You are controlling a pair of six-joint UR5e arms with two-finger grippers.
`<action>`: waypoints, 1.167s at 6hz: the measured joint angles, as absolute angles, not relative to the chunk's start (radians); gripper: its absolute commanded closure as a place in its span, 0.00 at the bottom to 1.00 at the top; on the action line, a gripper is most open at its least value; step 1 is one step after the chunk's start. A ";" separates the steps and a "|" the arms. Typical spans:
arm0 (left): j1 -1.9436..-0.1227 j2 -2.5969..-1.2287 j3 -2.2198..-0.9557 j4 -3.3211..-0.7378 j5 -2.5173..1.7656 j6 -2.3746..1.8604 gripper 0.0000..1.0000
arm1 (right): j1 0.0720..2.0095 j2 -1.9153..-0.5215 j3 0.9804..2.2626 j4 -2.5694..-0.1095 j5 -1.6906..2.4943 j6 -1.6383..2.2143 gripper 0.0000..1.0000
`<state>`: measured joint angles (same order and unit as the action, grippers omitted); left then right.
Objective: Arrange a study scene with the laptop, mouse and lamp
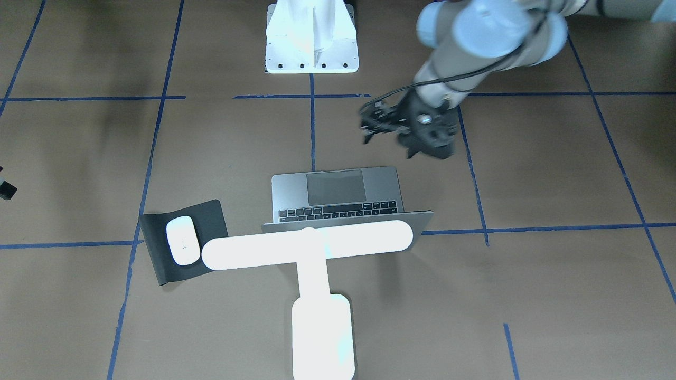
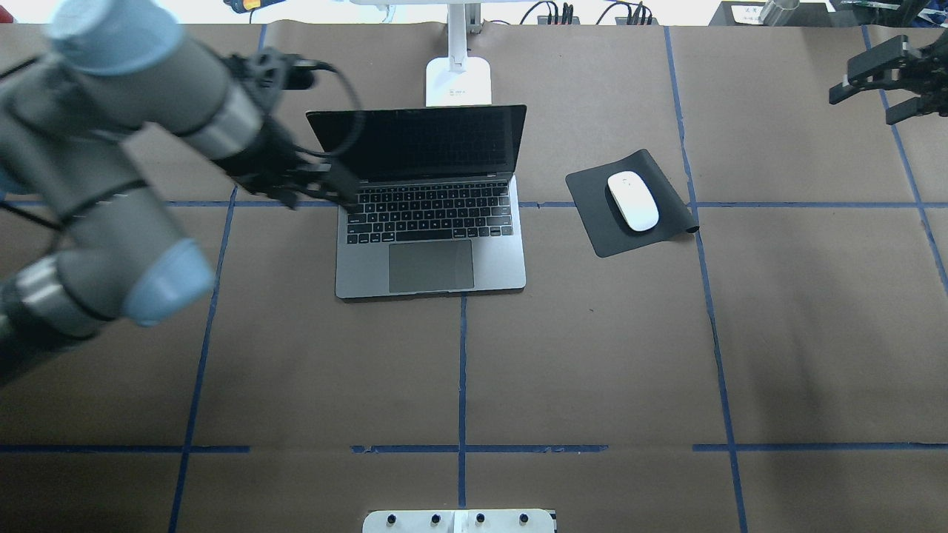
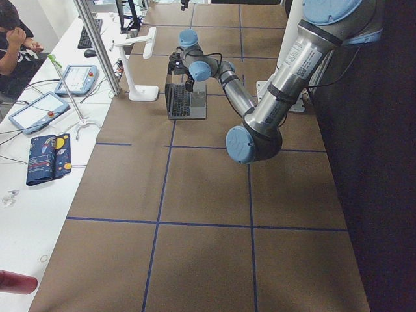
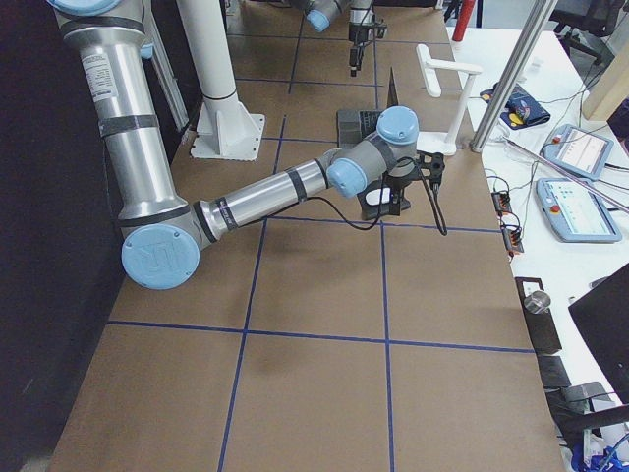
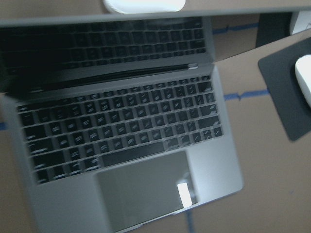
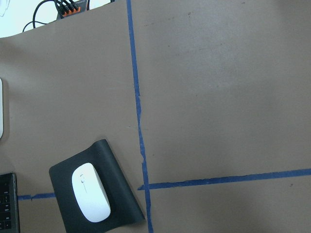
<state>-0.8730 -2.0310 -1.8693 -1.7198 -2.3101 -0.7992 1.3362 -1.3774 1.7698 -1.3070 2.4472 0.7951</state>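
The laptop [image 2: 429, 222] stands open at the table's middle, its screen dark; it also fills the left wrist view [image 5: 121, 141]. The mouse [image 2: 633, 200] lies on a black mat [image 2: 592, 222] to the laptop's right. The lamp [image 1: 311, 248] glows white behind the laptop, and its base [image 2: 458, 81] stands at the table's far edge. My left gripper [image 2: 318, 196] hovers over the laptop's left edge by the keyboard, open and empty. My right gripper [image 2: 865, 106] is open and empty, far off at the back right corner.
The white robot pedestal [image 2: 459, 520] is at the near edge. Cables and plugs [image 2: 592, 13] lie beyond the table's far edge. A side bench with tablets [image 3: 39, 110] and a seated person [image 3: 13, 39] runs along that far side.
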 measured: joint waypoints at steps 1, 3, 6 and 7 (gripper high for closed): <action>-0.979 -1.884 -1.918 -1.715 -2.381 -0.600 0.01 | 1.382 -1.430 1.778 -1.307 2.487 0.717 0.00; -1.218 -1.641 -1.906 -1.696 -2.444 -0.083 0.01 | 1.442 -1.574 1.788 -1.314 2.493 0.480 0.00; -1.520 -1.547 -1.813 -1.440 -2.430 0.366 0.00 | 1.496 -1.714 1.784 -1.441 2.435 0.118 0.00; -1.569 -1.519 -1.790 -1.400 -2.393 0.370 0.00 | 1.527 -1.718 1.788 -1.555 2.412 -0.017 0.00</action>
<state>-1.5686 -1.5192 -1.7899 -1.4002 -2.3927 0.3700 1.5266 -1.7177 1.7880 -1.5548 2.4120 -0.0171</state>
